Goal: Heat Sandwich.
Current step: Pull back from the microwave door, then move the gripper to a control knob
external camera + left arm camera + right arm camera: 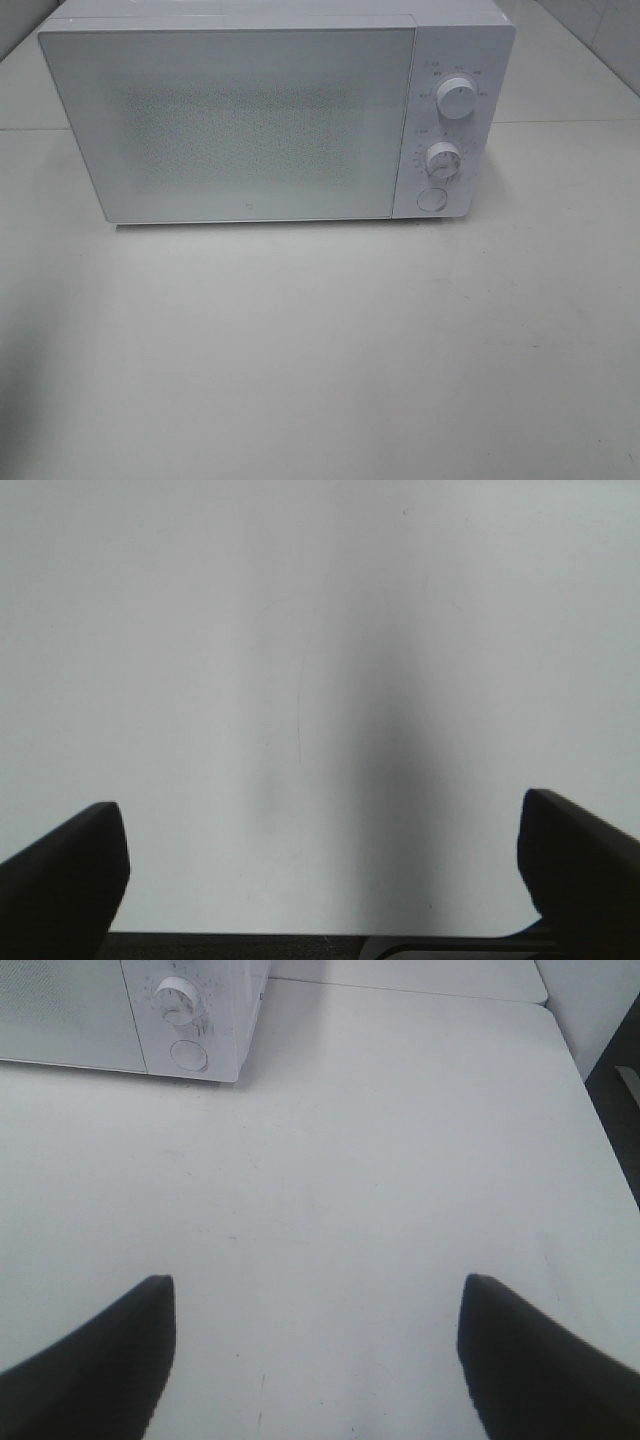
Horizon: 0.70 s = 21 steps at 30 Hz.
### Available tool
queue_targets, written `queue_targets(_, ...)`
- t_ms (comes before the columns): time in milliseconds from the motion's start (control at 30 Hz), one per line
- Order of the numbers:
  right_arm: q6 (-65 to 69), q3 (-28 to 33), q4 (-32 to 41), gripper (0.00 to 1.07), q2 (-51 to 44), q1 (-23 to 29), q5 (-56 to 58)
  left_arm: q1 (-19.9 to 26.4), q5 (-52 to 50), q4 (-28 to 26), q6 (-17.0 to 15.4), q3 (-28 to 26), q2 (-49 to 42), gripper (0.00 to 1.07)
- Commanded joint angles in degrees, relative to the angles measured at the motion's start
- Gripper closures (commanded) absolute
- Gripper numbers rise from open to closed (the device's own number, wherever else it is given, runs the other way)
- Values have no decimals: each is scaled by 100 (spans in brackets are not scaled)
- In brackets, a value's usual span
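A white microwave (260,115) stands at the back of the white table (320,350) with its door shut. Its right panel has two dials (458,95) and a round button (432,198). Its corner also shows in the right wrist view (190,1020). The sandwich and its plate are out of view. Neither gripper shows in the exterior high view. My left gripper (320,870) is open and empty over a bare white surface. My right gripper (315,1350) is open and empty above the table, in front of and to the right of the microwave.
The table's right edge (600,1130) shows in the right wrist view, with a dark gap beyond it. A seam between table sections (400,988) runs behind the microwave.
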Motion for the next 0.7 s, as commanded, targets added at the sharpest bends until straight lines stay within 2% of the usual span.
queue_targets(33, 0, 23, 0, 31, -155, -40, -34, 46, 246, -34, 6, 172, -401, 5)
queue_targets(367, 0, 23, 0, 31, -155, -40, -34, 46, 745, -115, 6, 854, -2005, 5)
queue_targets(500, 0, 23, 0, 31, -155, -40, -34, 46, 739, -246, 6, 1226, -2418, 5)
queue_targets(533, 0, 23, 0, 31, -155, -40, -34, 46, 676, -246, 6, 1478, -2716, 5)
queue_targets(700, 0, 23, 0, 31, -155, -40, -34, 46, 516, -120, -40, 1513, -3529, 5)
